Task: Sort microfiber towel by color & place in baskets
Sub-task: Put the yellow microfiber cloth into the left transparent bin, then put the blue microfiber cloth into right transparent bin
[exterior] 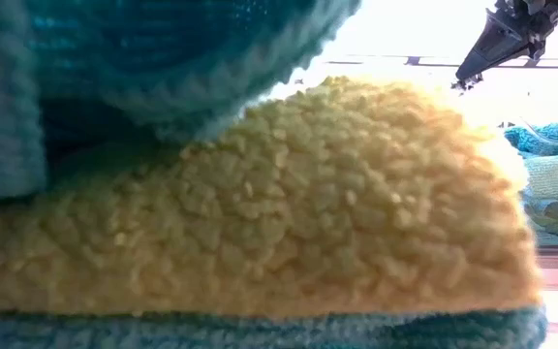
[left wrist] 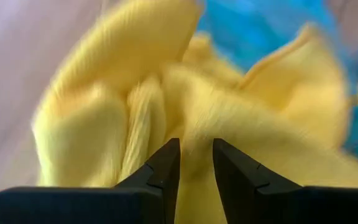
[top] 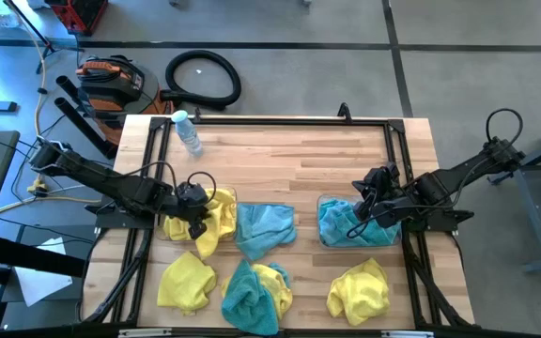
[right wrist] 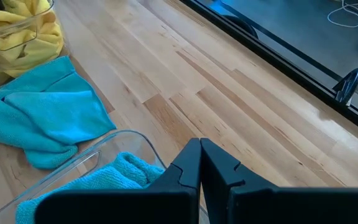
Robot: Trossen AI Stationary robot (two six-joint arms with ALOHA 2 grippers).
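Observation:
My left gripper (top: 195,207) is over the left basket (top: 229,195), which holds bright yellow towels (top: 209,221) that spill over its near rim. The gripper is partly open over a yellow towel (left wrist: 166,93). My right gripper (right wrist: 201,148) is shut and empty, hovering well above the far left part of the right basket (right wrist: 124,138), which holds teal towels (top: 350,225). Loose on the table lie a teal towel (top: 266,225), a yellow towel (top: 186,282), a teal and yellow heap (top: 256,293) and another yellow towel (top: 360,289). My left gripper has its two fingers apart over the yellow towel (left wrist: 196,134), slanting down from the table's left. How many layers of it, if any, are held between the fingers I cannot tell. The towel lies bunched in and over the left basket.
A clear water bottle with a blue cap (top: 188,131) lies near the far left corner. The far half of the table (top: 299,155) is bare wood inside a black frame. In the low view the heap of towels (exterior: 289,204) fills most of the picture.

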